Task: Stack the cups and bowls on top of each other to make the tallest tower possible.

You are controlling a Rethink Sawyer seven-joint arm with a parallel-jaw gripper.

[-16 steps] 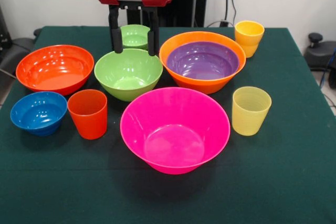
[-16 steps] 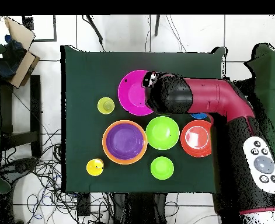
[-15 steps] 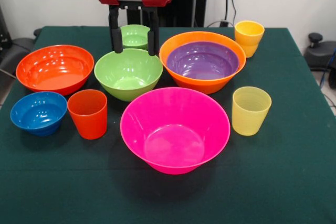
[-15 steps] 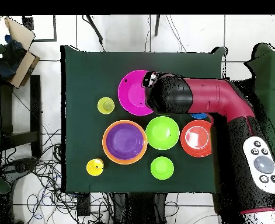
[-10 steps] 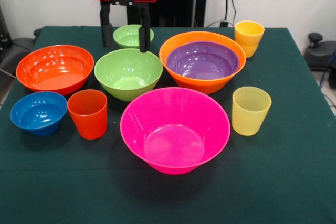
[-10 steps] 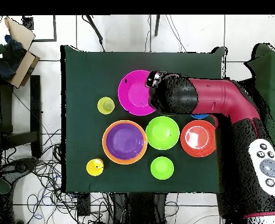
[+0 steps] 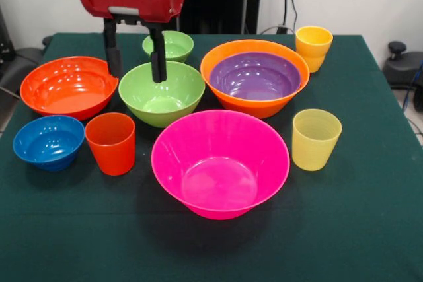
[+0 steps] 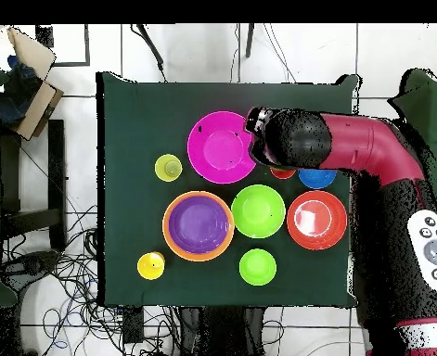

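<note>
A red and black robot arm hangs above a green-covered surface crowded with plastic bowls and cups. Its gripper is spread open and empty, hovering high near the pink bowl's edge, by the red-orange cup.

Ten pieces are spread out, most standing apart. There are seven bowls: a large pink bowl toward the middle, a large orange bowl with a shallow purple bowl nested inside it, the red-orange bowl, the medium green bowl, a small green bowl near the surface's far edge, and a small blue bowl near its left edge. There are three cups: a red-orange cup beside the blue bowl, a paler yellow cup on the right side, and a yellow cup by the far right corner.

The tower is barely begun: only the purple bowl sits in the orange base.

Likely risks: the glossy rims stand close together, so a descending finger could strike the medium green bowl's rim and shove it into its neighbours. A smooth, sloped wall could also slip from the fingers.
</note>
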